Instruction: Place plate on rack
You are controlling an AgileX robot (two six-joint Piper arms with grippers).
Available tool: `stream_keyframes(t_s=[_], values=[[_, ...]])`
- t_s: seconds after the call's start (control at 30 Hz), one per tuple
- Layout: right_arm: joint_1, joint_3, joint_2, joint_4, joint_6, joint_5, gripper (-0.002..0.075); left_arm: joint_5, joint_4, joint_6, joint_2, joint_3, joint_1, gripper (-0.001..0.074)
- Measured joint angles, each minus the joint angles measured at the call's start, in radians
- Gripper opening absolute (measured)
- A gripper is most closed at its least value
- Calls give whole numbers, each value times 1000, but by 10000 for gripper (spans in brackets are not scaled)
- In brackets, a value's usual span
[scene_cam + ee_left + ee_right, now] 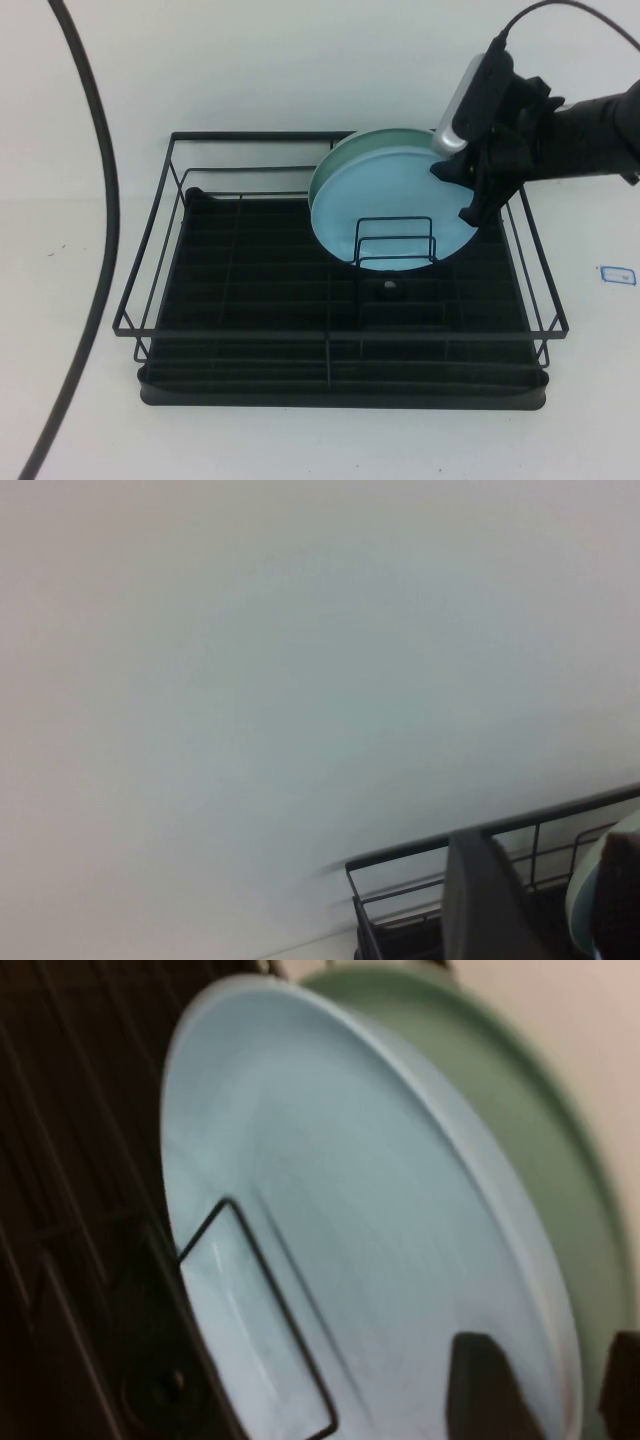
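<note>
High view: the lower edge of the plate [395, 195] is hidden behind the small wire plate holder [396, 243], and its rim at 3 o'clock is covered by the right gripper [478, 190]. Behind it a mint-green plate [335, 160] is largely concealed, shown only as a crescent from 9 to 12 o'clock. Both plates stand on edge, tilted back, in the far right part of the rack [160, 235]. The right gripper's fingers [476, 205] are seen straddling the sky-blue rim; in the right wrist view one dark finger [490, 1390] lies against the plate's [380, 1220] face and the other is cut off by the frame edge beyond the green plate [545, 1150], so the rims are between them as they open.

The left gripper [490, 900] is glimpsed only in the left wrist view as a blurred dark shape by the rack's [400, 865] wire corner; whether its fingers are released or clenched cannot be told.

A small blue-outlined label [617, 274] lies on the white tabletop [300, 60] at 3 o'clock of the rack; its writing cannot be read. A black cable [100, 180] hangs in the air before the camera at 9 o'clock, cut off at both ends. The plates look smooth and matte, the rack thin black wire over a ribbed tray.
</note>
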Motion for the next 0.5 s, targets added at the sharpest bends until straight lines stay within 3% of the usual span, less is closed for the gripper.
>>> stream_keyframes(t_s=[0.13, 0.23, 0.33, 0.47, 0.5], values=[[0, 0, -42, 5, 0, 7, 338, -6, 15, 0, 0, 0, 0, 243], [0, 0, -92, 7, 0, 13, 362, -42, 86, 0, -28, 0, 0, 228], [0, 0, -166, 16, 0, 15, 368, -111, 159, -26, -92, 0, 0, 153], [0, 0, -282, 47, 2, 15, 361, -159, 216, -103, -178, 0, 0, 1], [0, 0, -318, 59, 9, 15, 347, -142, 230, -125, -201, 0, 0, 1]])
